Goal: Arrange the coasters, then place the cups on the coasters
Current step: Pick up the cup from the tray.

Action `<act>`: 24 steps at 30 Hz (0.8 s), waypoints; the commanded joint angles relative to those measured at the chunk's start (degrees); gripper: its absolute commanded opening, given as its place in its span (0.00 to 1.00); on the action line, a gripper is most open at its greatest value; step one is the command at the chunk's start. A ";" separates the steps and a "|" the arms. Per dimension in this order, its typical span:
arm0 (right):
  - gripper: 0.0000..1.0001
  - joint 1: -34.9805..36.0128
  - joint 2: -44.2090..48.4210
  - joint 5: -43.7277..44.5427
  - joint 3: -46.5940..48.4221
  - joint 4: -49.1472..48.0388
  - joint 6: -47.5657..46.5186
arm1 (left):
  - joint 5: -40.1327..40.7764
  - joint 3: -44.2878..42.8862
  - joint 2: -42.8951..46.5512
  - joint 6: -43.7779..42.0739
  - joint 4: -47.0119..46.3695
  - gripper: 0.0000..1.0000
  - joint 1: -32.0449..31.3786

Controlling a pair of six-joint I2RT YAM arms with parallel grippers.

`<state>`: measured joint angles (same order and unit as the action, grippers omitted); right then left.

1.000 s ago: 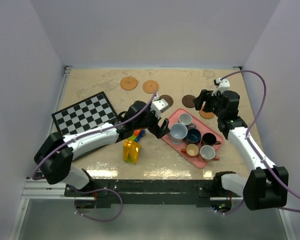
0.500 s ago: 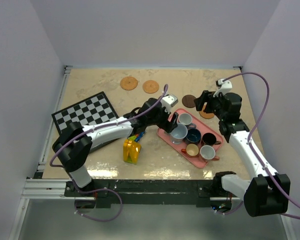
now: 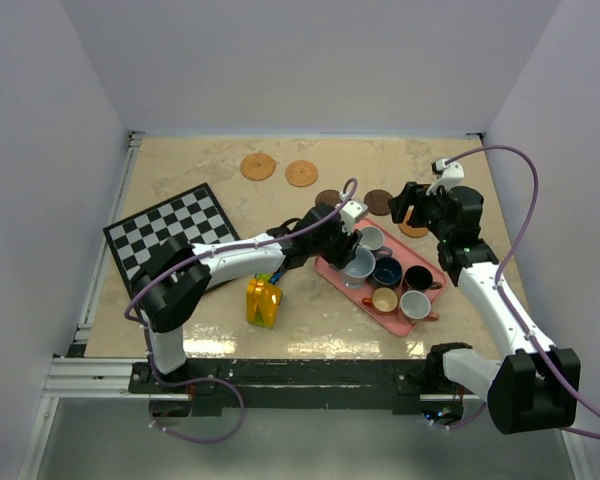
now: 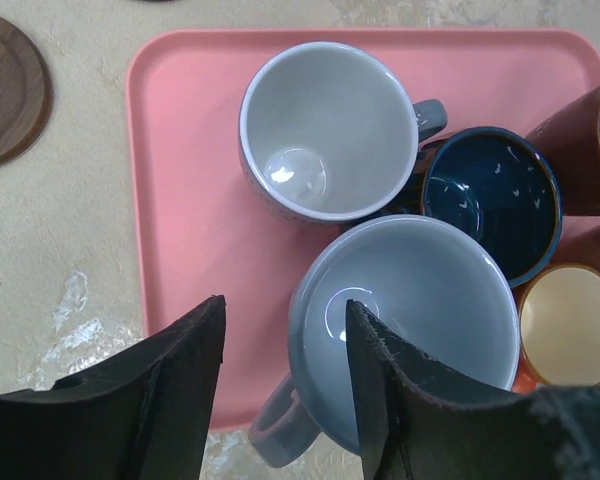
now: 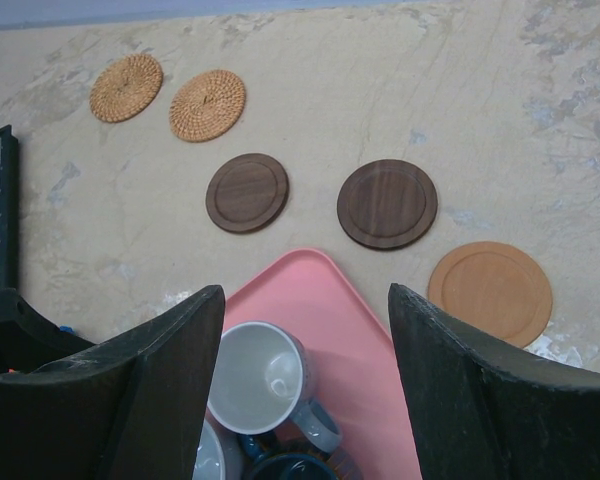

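The left arm [image 3: 230, 262] has reached further over the pink tray [image 4: 180, 200] than a second ago, and its jaws have narrowed. They now stand astride the near rim of a pale blue cup [image 4: 420, 300]. One finger [image 4: 380, 400] dips inside the bowl. The other [image 4: 170, 400] is outside, with a strip of tray showing between it and the cup's wall, so the left jaws are spread, not pinching. The cup's handle lies in the gap. This cup stands on the tray, close against a grey-white cup [image 4: 325, 130] beyond it and a navy cup [image 4: 490, 200] at its side, with a tan cup [image 4: 570, 320] next along

Five coasters [image 5: 387, 203] lie flat on the surface [image 3: 200, 170] beyond the tray: two woven tan ones [image 5: 126, 87], two dark brown, and a smooth orange one [image 5: 490, 292]. No cup stands on any of them

The right jaws are spread wide with nothing between them, hanging above the tray's far corner

Left of the tray stand a yellow-orange toy block [image 3: 263, 300] and a checkerboard [image 3: 170, 228]
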<state>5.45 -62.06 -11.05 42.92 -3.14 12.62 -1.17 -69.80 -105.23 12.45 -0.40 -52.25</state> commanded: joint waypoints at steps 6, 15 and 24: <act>0.71 0.00 1.51 1.03 -0.11 -1.17 0.56 | 0.91 -3.67 -0.50 -1.99 0.32 0.46 -0.84; 0.71 -0.09 1.42 1.20 -0.11 -1.00 0.56 | 0.91 -3.41 -0.33 -3.13 2.69 0.41 -1.10; 0.71 0.00 1.33 1.38 -0.29 -0.99 0.65 | 0.91 -3.24 0.02 -3.31 2.78 0.19 -1.28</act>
<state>5.45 -61.84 -10.83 42.72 -3.14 12.82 -0.75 -71.16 -105.32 9.91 2.68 -53.08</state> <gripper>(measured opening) 0.709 0.259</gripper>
